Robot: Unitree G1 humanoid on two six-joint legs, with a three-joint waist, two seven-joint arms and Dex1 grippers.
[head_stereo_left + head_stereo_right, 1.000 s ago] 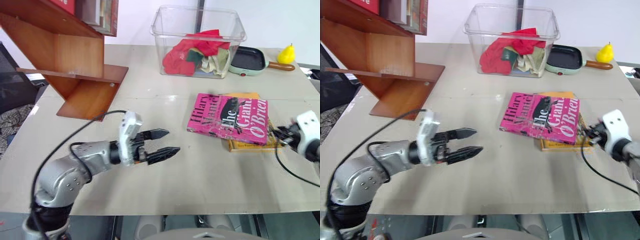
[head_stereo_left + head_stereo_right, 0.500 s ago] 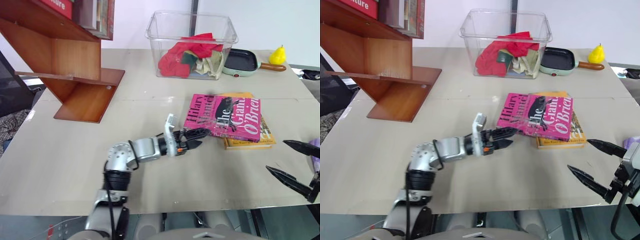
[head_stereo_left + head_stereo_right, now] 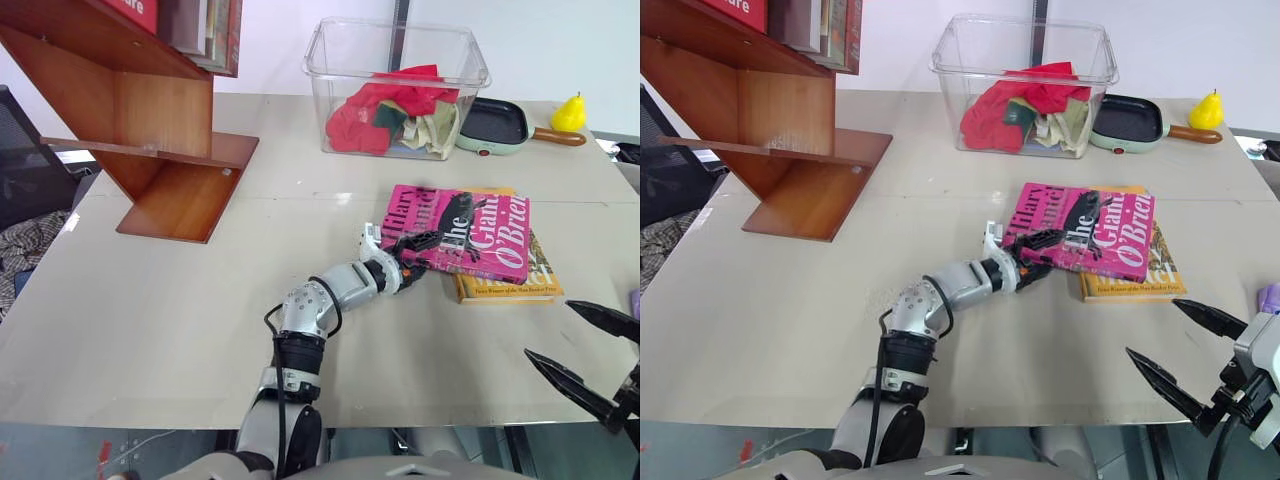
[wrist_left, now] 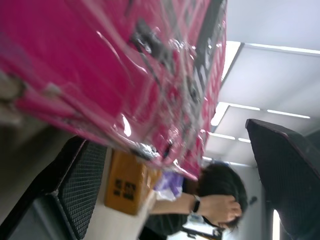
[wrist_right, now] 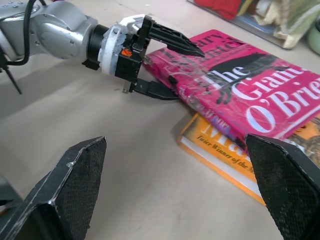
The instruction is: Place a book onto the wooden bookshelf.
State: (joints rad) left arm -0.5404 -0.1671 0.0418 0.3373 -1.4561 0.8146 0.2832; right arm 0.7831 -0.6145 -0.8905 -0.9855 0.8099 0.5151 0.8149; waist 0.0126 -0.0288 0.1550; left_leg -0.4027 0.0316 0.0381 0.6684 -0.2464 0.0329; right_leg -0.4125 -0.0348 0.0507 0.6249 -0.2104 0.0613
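On the table's (image 3: 150, 320) middle, the book (image 3: 470, 232) lies atop a yellow book (image 3: 540, 282); the left gripper (image 5: 167, 67) straddles its corner, jaws apart, one finger above, one beneath, clearest in the right wrist view; the right gripper (image 3: 1185, 355) hangs spread wide nearby; the wooden bookshelf (image 3: 150, 130) stands far left.

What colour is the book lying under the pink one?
Yellow-orange book, clearest in the right wrist view.

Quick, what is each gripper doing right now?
Left gripper: open, one finger above and one below the pink book's corner, not clamped.
Right gripper: open, holding nothing.
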